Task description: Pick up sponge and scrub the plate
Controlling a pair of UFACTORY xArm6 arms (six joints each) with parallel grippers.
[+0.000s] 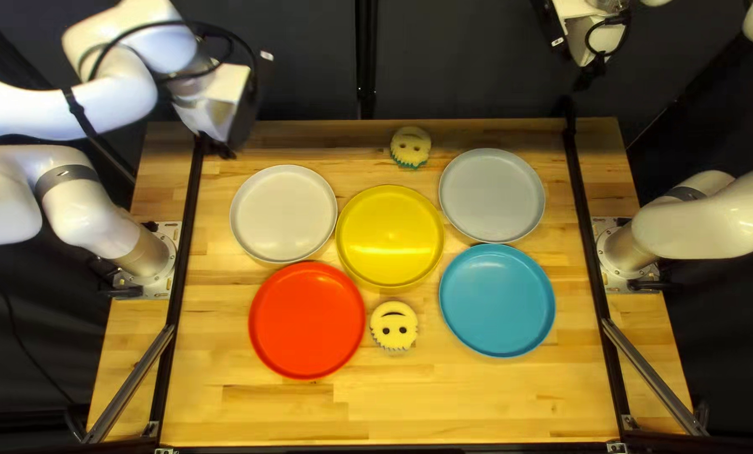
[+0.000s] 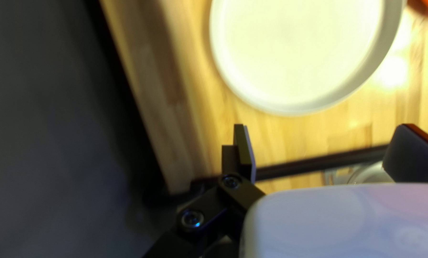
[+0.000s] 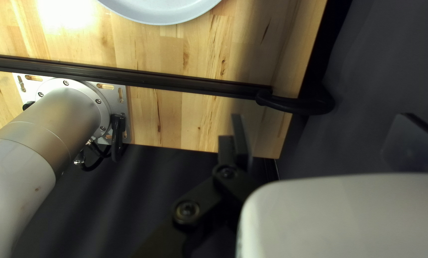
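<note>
In the left wrist view, find the left gripper spread wide, gripping nothing, with the white plate ahead.

In the right wrist view, find the right gripper wide too and holding nothing, by the far right corner of the table, with the grey plate well ahead.

In the top left view, see the far sponge by the far edge, beyond the yellow plate, and the near sponge between the red plate and the blue plate. Make out no clear long axis on either; expect little fuss over finger angle. Judge travel as the crux: for the far sponge, rightward from the left gripper or leftward and nearer from the right, with little to choose; for the near sponge, right and well nearer from the left gripper, seemingly the closer. Cannot tell the intended sponge or plate.
</note>
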